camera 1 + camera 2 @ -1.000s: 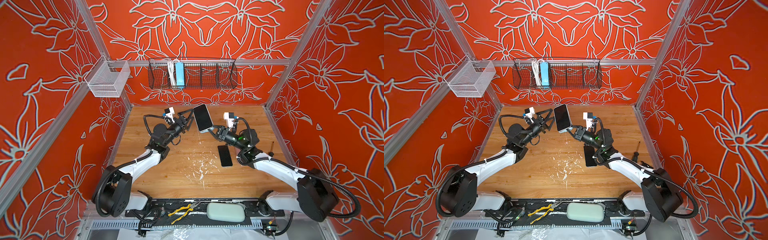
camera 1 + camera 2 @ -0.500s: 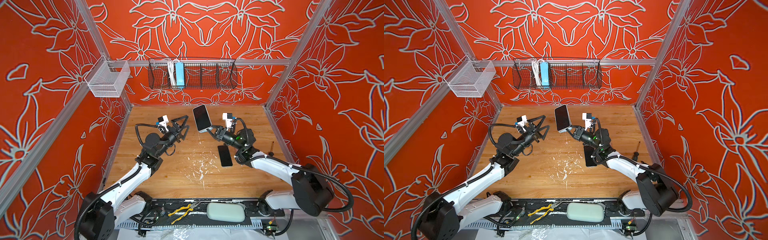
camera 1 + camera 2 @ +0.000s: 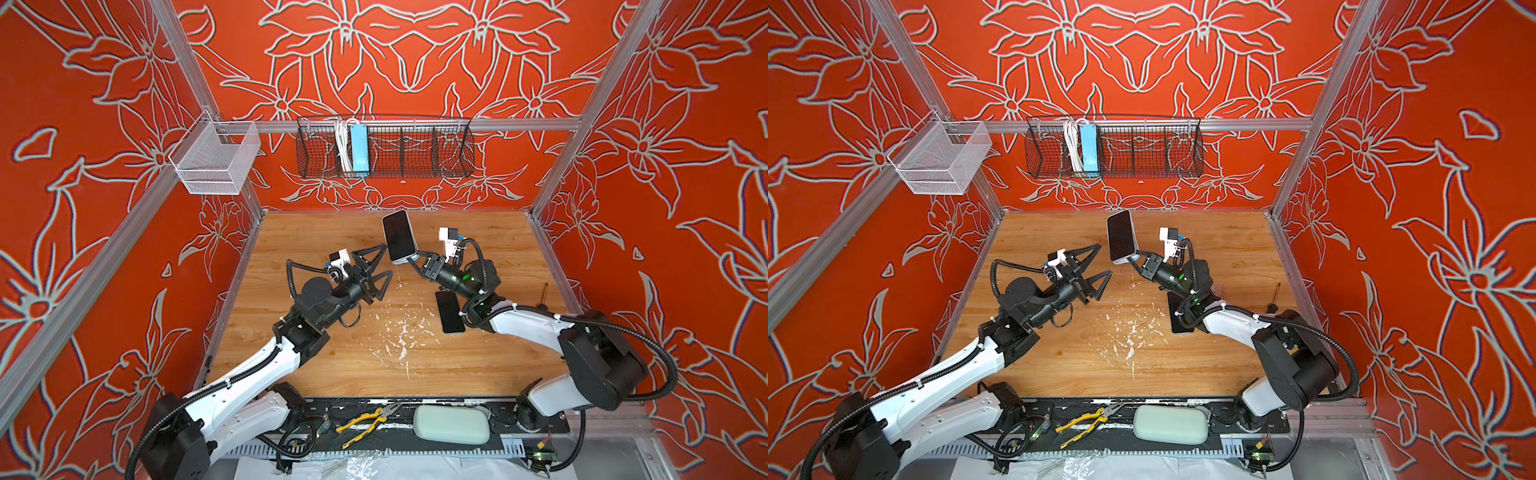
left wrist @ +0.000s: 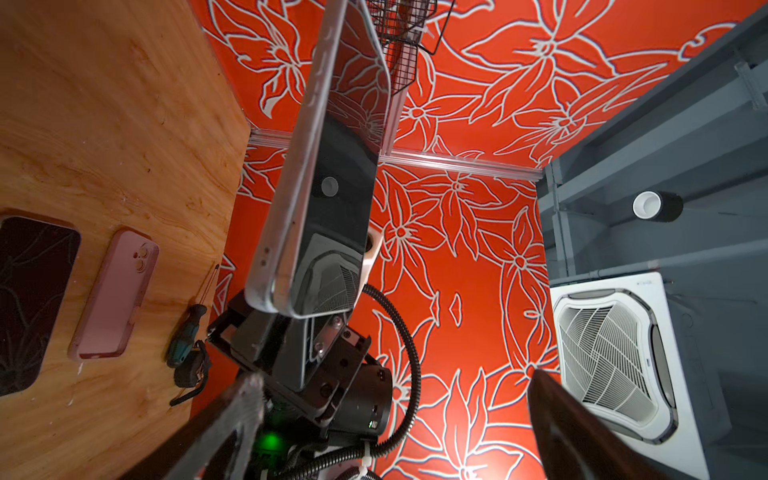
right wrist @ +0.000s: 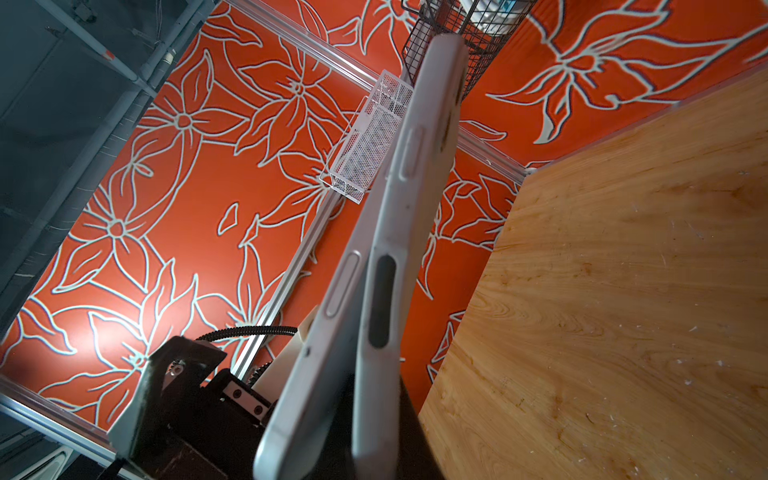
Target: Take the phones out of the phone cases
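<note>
In both top views, just above center, we see the right gripper (image 3: pixel 409 261) clamped on the lower end of the phone (image 3: pixel 400 236), raised off the table (image 3: pixel 332 353). The left gripper (image 3: pixel 387 259) gapes wide just left of it, touching nothing. The left wrist view shows us its dark glass front. In the right wrist view, phone and phone case (image 5: pixel 384 232) split at the gripped end but meet farther along. We judge removal begun, not finished.

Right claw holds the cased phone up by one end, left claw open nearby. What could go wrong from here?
The right claw grips only the lower end of the phone, raised above the table; a pull from the open left claw could lever it loose and drop it. In the right wrist view the phone sits partly out of the case, so either might slip free.
</note>
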Motion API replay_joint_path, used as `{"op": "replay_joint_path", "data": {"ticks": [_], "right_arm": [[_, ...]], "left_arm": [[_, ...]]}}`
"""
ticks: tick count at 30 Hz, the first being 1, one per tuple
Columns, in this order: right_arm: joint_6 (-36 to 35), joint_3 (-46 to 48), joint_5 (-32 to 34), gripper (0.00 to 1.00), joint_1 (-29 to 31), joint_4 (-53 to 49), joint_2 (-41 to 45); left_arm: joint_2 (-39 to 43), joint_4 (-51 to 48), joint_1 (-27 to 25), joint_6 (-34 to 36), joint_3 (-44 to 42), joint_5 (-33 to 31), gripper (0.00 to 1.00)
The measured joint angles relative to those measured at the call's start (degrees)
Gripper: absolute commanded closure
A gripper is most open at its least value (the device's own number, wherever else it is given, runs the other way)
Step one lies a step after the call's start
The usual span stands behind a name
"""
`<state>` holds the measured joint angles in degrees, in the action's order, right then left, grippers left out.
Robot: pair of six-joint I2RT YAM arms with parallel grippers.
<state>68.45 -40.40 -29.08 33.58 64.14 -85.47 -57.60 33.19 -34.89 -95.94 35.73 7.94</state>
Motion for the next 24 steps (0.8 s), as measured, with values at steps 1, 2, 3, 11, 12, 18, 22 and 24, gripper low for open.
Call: {"op": "replay_joint_path", "data": {"ticks": [1,2,3,11,12,18,22,24], "right_arm": [[-0.1,0.0,0.2,0.93,0.3,0.3,0.0],[-0.2,0.0,0.2,0.93,0.5,0.6,0.0],[-0.3,0.0,0.3,0.93,0.6,0.9,0.0],[-0.3,0.0,0.4,0.93,1.3,2.7,-0.7],[-0.3,0.0,0.5,0.93,1.3,3.1,-0.7],[-0.4,0.0,1.3,0.93,1.4,5.1,-0.7],[-0.4,0.1,1.6,0.93,1.4,5.3,-0.7],[-0.4,0.1,1.6,0.93,1.4,5.3,-0.7]], "left_arm": [[-1.3,0.5,-0.2,-0.6,0.2,-0.4,0.03],[-2.5,1.0,-0.3,-1.2,0.3,-0.7,0.03],[-3.4,1.4,-0.4,-1.7,0.4,-0.9,0.03],[-7.0,4.2,-0.7,-4.2,3.8,-1.7,0.03],[-7.1,4.3,-0.8,-4.4,4.0,-1.7,0.03],[-7.2,4.2,-0.8,-4.7,4.9,-1.7,0.03],[-7.2,4.3,-0.9,-5.1,4.9,-1.9,0.03],[-7.2,4.3,-0.9,-5.5,4.9,-1.9,0.03]]}}
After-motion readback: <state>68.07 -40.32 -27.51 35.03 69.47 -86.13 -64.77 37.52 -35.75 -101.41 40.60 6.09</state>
